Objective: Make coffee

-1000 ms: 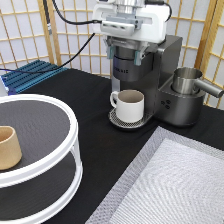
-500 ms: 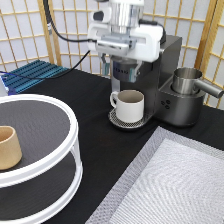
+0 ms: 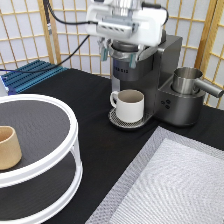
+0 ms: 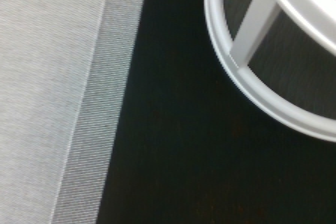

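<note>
I'm seeing my gripper hanging at the exterior view's top, fingers pointing down, spread apart.

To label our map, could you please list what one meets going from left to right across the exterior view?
Tan cup → white two-tier stand → white mug → coffee machine → steel pitcher. The claw hangs above the mug.

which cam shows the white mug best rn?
Exterior view: the white mug stands whole on the coffee machine drip tray, below the gripper. The wrist view shows only the mat and shelf rim, no mug.
</note>
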Tool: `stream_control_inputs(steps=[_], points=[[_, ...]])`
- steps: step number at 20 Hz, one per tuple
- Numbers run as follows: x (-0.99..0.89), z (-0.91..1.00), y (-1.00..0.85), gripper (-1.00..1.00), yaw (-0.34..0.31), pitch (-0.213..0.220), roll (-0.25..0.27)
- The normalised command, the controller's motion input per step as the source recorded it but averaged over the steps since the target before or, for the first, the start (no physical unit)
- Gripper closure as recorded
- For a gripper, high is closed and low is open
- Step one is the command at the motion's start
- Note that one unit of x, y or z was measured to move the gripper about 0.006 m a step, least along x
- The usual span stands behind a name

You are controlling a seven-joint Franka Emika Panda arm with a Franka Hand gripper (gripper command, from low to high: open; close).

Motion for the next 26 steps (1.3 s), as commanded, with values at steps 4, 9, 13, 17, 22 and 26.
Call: stream_control_inputs(steps=[4,9,13,17,22,26], points=[[0.0,0.88,-0.29,-1.0,0.079,-0.015,0.112],[0.0,0.3,0.13,-1.0,0.294,-0.054,0.074],[0.13,0.21,0.0,-1.0,0.35,-0.014,0.159],[0.15,0.2,0.0,-1.0,0.353,0.0,0.204],[0.14,0.31,0.0,-1.0,0.324,0.044,0.258],[0.01,0.07,0.11,-1.0,0.311,0.078,0.152]])
